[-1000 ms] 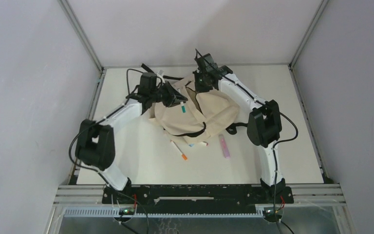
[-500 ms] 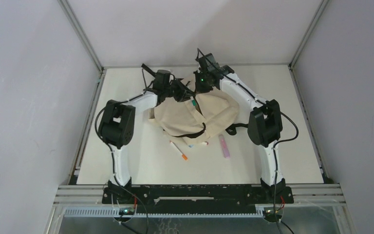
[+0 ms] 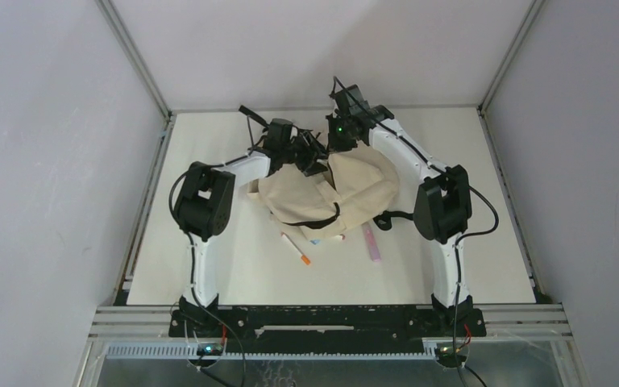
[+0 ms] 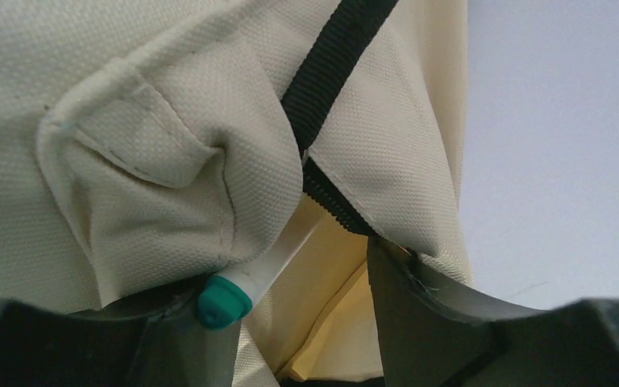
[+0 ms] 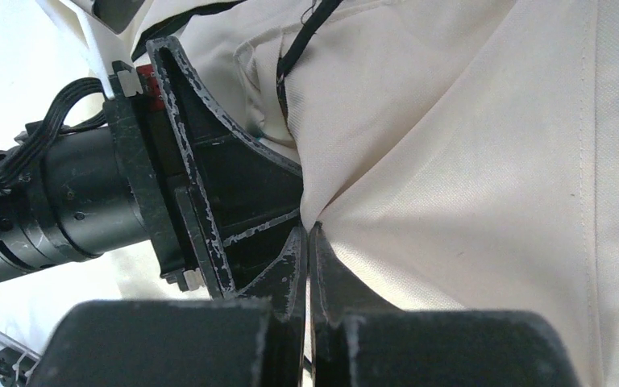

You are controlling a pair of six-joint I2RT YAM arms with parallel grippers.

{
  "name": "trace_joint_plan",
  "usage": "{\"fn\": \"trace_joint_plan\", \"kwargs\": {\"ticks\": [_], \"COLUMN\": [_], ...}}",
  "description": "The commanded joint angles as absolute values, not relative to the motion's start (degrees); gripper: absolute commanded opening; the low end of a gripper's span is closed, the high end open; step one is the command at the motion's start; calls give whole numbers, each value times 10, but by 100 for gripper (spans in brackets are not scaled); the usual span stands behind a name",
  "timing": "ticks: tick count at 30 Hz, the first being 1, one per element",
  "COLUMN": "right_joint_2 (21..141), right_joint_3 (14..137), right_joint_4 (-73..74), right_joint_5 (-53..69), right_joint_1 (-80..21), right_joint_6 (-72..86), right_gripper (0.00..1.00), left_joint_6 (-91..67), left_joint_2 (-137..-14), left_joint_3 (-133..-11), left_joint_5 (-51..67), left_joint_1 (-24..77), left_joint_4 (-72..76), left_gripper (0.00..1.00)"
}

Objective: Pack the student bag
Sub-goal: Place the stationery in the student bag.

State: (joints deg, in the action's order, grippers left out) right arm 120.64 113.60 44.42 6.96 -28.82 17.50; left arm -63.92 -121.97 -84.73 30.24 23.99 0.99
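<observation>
The cream student bag (image 3: 355,189) lies at the back middle of the table. My right gripper (image 3: 335,146) is shut on a fold of the bag's fabric (image 5: 451,161) at its far edge, with the jaws pressed together (image 5: 308,242). My left gripper (image 3: 313,159) is at the bag's mouth with its fingers wide apart (image 4: 290,322). A white pen with a green cap (image 4: 238,286) pokes into the opening beside the black zipper trim (image 4: 330,193), its green end close to the left finger. No pad presses on it. The left gripper's black body (image 5: 209,185) shows in the right wrist view.
On the table in front of the bag lie a white pen with an orange tip (image 3: 296,249), a pink marker (image 3: 371,241) and another pen (image 3: 330,238) beside something blue under the bag's edge. Black straps (image 3: 391,216) trail from the bag's right side.
My left arm has swung back and to the right, carrying the green-capped pen from over the bag's left side to its mouth. The right gripper has stayed on the fabric.
</observation>
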Motion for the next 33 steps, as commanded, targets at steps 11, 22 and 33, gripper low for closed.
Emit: {"fn": "trace_joint_plan", "kwargs": {"ticks": [11, 22, 33], "right_joint_2": [1162, 1155, 1155], "right_joint_3": [1127, 1114, 1113], "right_joint_4": [420, 414, 410], "right_joint_5": [86, 87, 91], "right_joint_1": [-293, -293, -294], "right_joint_6": [194, 197, 197], "right_gripper": [0, 0, 0], "left_joint_6": [-511, -481, -462], "left_joint_2": [-1114, -1079, -1089], "left_joint_3": [-847, -837, -846], "left_joint_5": [251, 196, 167], "left_joint_1": [250, 234, 232], "left_joint_4": [-134, -199, -243], "left_gripper": [50, 28, 38]}}
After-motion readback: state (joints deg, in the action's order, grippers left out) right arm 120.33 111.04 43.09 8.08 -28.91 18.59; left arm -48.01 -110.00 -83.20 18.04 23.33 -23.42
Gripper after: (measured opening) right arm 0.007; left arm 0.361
